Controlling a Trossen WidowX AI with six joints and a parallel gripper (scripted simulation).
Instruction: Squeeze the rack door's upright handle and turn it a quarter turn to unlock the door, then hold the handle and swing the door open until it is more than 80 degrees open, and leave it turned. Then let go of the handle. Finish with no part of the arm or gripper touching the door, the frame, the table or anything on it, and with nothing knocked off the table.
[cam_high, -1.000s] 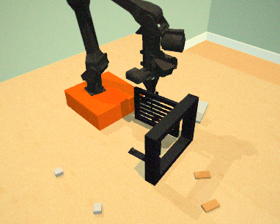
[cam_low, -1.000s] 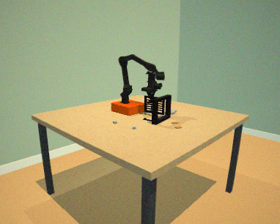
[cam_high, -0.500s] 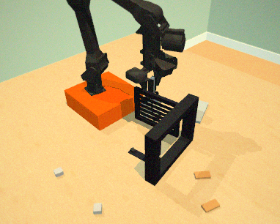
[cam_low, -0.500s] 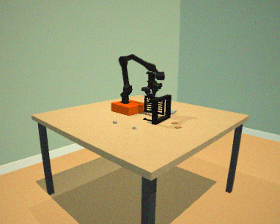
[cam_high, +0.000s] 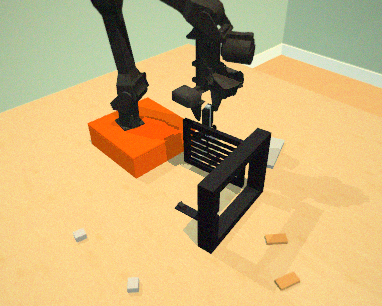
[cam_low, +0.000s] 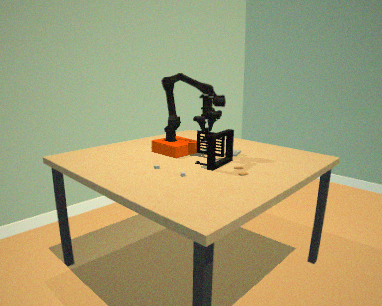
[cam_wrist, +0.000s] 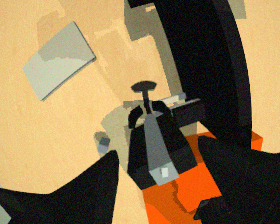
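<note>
The slatted black door (cam_high: 186, 142) (cam_wrist: 212, 60) stands swung out, roughly square to the black frame (cam_high: 207, 217) (cam_low: 212, 154). The handle (cam_high: 207, 116) (cam_wrist: 159, 150), with a light grey face, is at the door's free end, close to the robot's base. My gripper (cam_high: 207, 113) (cam_low: 205, 128) (cam_wrist: 158, 148) is open and points down, with one fingertip on each side of the handle. In the wrist view a gap shows on both sides of the handle. How deep the fingertips reach beside it is hard to tell.
The orange base block (cam_high: 112, 145) (cam_low: 169, 148) is just beside the door's free end. A pale flat plate (cam_high: 275, 151) (cam_wrist: 60, 62) lies behind the frame. A short black bar (cam_high: 186, 210) juts from the frame's near post. Small grey and orange blocks lie farther out.
</note>
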